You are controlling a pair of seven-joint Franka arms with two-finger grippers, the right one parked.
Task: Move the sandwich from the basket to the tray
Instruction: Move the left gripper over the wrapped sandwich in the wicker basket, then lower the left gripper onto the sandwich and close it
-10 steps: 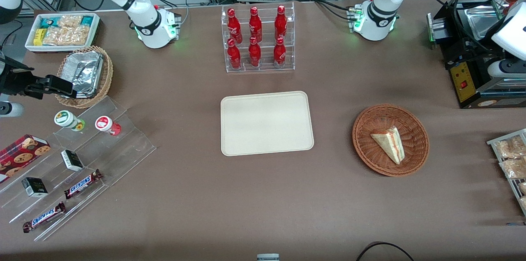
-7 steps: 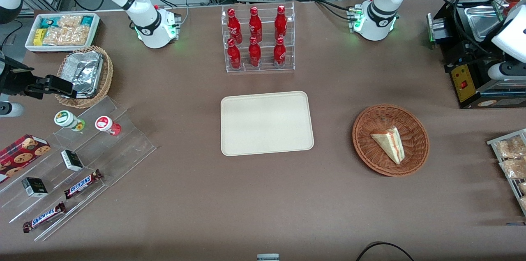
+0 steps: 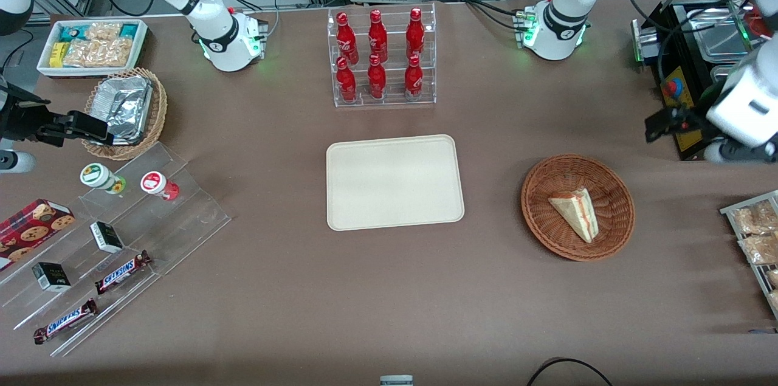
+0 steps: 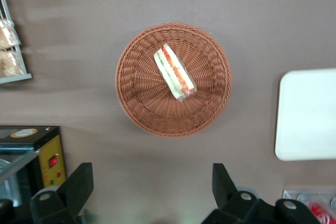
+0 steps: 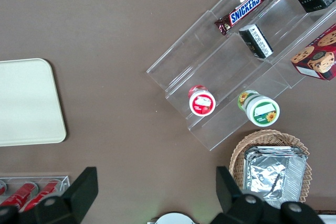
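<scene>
Sandwich [image 3: 575, 211] unmoved in basket [image 3: 577, 206] — gripper [image 4: 149, 190] has swung in above, fingers [image 4: 79, 184] spread wide.

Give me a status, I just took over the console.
Gripper open, above the table, farther from the camera than the basket. Sandwich in basket, untouched. Tray bare. Nothing in the way.

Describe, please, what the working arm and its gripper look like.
The working arm has a glossy white shell with black cables along it. Its base shows a black ring and a green light. The gripper, above the table farther from the front camera than the basket, is black, with two wedge-shaped matte fingers standing open.
</scene>
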